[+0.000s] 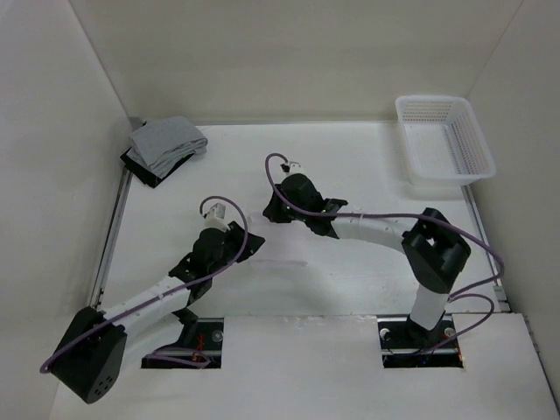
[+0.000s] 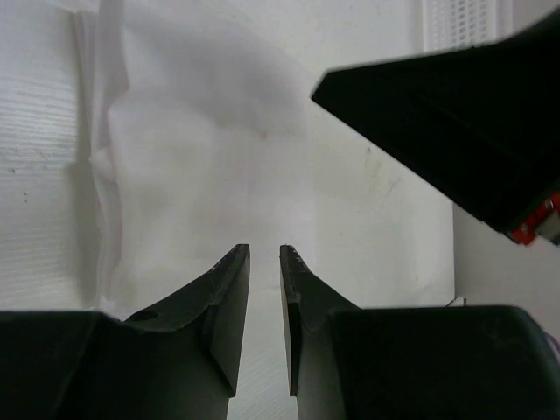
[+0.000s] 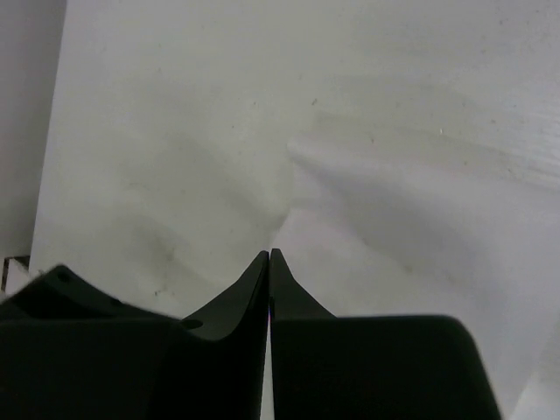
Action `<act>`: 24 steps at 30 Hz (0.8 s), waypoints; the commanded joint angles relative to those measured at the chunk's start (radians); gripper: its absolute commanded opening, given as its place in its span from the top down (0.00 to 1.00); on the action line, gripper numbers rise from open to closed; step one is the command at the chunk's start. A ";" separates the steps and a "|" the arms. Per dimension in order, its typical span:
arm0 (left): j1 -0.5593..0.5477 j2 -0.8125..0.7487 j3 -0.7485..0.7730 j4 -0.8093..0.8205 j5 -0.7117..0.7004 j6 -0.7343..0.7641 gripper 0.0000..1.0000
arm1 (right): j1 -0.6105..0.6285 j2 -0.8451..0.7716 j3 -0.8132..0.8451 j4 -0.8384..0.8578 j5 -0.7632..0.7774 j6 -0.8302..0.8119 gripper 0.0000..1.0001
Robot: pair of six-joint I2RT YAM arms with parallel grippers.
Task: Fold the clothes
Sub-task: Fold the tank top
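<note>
The clothes (image 1: 284, 254) are a thin white top lying flat mid-table, barely distinct from the white surface. My left gripper (image 1: 254, 243) is moving above the table at its left side. In the left wrist view its jaws (image 2: 264, 254) stand a narrow gap apart over the ribbed white fabric (image 2: 219, 157), with nothing visibly pinched. My right gripper (image 1: 269, 210) is at the garment's far edge. In the right wrist view its jaws (image 3: 269, 254) are pressed together, and a crease of the fabric (image 3: 394, 219) runs up into the tips.
A white plastic basket (image 1: 444, 138) stands at the back right. Folded grey and black garments (image 1: 164, 147) lie at the back left. White walls close in the table on three sides. The right arm's black body (image 2: 455, 114) shows close by in the left wrist view.
</note>
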State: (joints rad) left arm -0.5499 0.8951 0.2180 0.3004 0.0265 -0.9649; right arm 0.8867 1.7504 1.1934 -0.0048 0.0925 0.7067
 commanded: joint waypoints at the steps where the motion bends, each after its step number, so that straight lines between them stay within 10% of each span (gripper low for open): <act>1: -0.023 0.079 0.009 0.149 -0.069 -0.003 0.81 | -0.028 0.093 -0.003 0.212 -0.151 0.020 0.96; 24: -0.026 0.058 -0.134 0.122 -0.077 -0.049 0.82 | -0.130 0.469 0.285 0.430 -0.343 0.220 0.93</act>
State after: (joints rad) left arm -0.5713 1.0306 0.0780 0.4477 -0.0399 -1.0214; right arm 0.7578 2.2391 1.4231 0.3187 -0.2161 0.8928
